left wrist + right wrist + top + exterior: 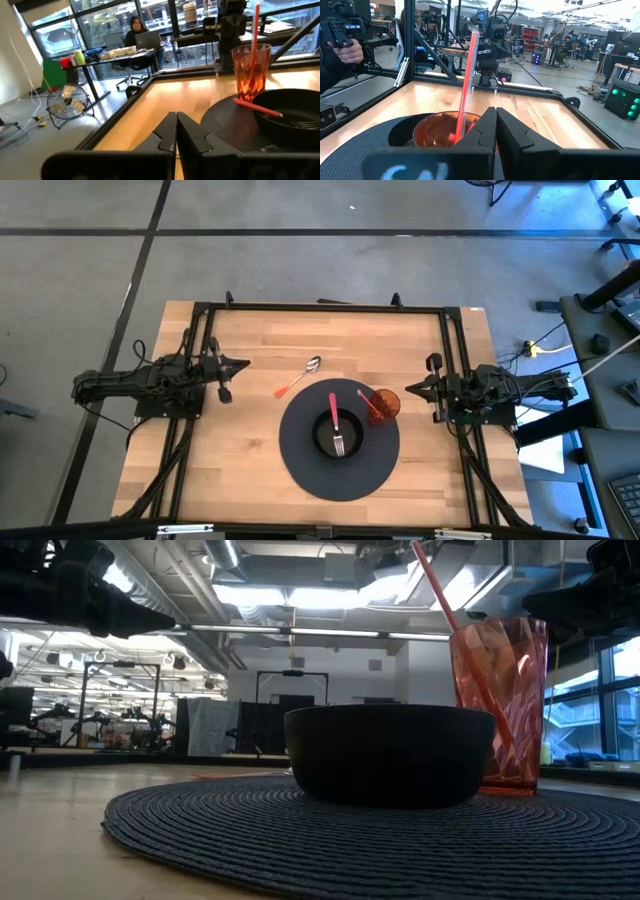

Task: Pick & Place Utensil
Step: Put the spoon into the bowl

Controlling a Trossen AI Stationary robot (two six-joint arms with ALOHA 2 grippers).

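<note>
A fork with a pink-red handle (336, 423) lies in the black bowl (337, 436), handle resting over the bowl's far rim; the handle shows in the left wrist view (257, 108). A spoon with an orange handle (298, 377) lies flat on the wood, left of and beyond the dark round placemat (300, 460). An orange tumbler (384, 404) with a red straw stands on the mat's right part. My left gripper (246, 364) is shut at the left side, above the table. My right gripper (405, 389) is shut at the right, just right of the tumbler.
The black frame rails (320, 307) run around the table top. Bare wood lies between the left gripper and the mat. A person sits at a desk (136, 31) beyond the table, and a hand (347, 50) holds a device in the room.
</note>
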